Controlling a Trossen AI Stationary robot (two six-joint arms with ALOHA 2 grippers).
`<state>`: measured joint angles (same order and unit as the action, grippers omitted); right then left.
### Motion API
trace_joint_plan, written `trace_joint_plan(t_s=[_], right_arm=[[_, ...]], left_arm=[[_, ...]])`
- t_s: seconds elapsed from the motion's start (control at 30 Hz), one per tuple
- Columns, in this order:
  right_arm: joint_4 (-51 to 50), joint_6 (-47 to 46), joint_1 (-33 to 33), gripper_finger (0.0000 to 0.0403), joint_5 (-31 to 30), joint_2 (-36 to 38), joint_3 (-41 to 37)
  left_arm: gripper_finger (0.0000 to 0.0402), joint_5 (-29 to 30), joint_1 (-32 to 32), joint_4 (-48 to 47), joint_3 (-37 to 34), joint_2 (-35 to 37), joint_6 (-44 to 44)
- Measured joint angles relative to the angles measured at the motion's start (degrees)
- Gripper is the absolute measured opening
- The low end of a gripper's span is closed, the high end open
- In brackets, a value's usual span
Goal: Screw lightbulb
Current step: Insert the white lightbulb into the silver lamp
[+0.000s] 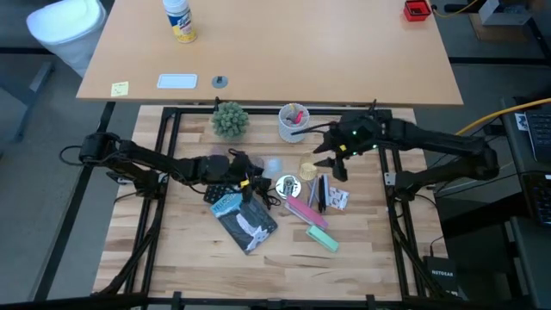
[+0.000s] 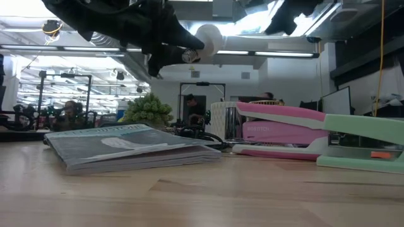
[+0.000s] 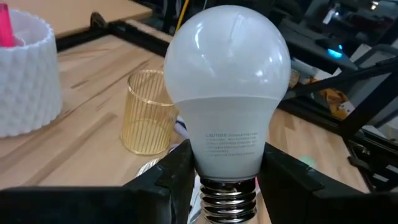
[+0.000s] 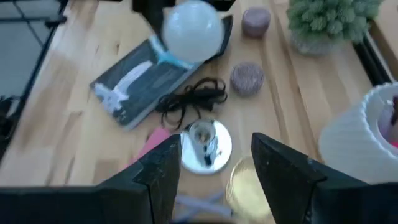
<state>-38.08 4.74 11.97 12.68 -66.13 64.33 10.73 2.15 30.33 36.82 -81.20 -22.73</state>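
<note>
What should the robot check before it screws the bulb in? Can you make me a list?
1. Bulb gripped firmly: ok. The left gripper is shut on its neck.
2. Bulb's metal thread free: ok. It sticks out past the fingers.
3. Right gripper ready to grab: ok. It is open and hovers off to one side of the socket.
4. Socket held steady: not ok. It lies loose on the table and nothing grips it.
5. Bulb lined up with the socket: not ok. The bulb is up in the air, off to one side of it.
6. Cord out of the way: cannot tell. It lies bunched right next to the socket.
</note>
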Motion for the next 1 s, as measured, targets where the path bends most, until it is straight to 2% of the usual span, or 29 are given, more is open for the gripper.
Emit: trace_joint_plan(t_s=[0.1,0.23,0.43,0.6,0.73,0.87,1.0], right_arm=[[11.0,0.0,0.0,0.02,0.0,0.3,-8.3],[30.4,-2.0,0.0,0.02,-0.1,0.2,-19.1],[50.3,-4.9,0.0,0.02,-6.7,-0.1,-29.4],[57.2,-8.1,0.0,0.02,-8.6,-1.4,-33.2],[59.2,-9.5,0.0,0.02,-7.7,-4.2,-33.7],[62.5,-10.7,0.0,0.02,-4.9,-6.3,-33.7],[64.2,-11.4,0.1,0.02,-4.7,-7.6,-33.7]], left_arm=[[0.0145,1.0,1.1,2.6,0.0,-1.5,0.2],[0.0145,1.1,2.0,8.5,0.0,-5.2,1.2],[0.0145,1.1,2.0,17.7,0.0,-13.0,2.1],[0.0145,1.1,1.8,24.8,2.0,-19.7,4.5],[0.0145,1.0,1.6,24.8,5.1,-23.9,7.0],[0.0145,1.1,0.5,24.5,7.2,-25.7,9.4],[0.0145,0.9,-0.9,24.1,7.5,-26.0,9.9]])
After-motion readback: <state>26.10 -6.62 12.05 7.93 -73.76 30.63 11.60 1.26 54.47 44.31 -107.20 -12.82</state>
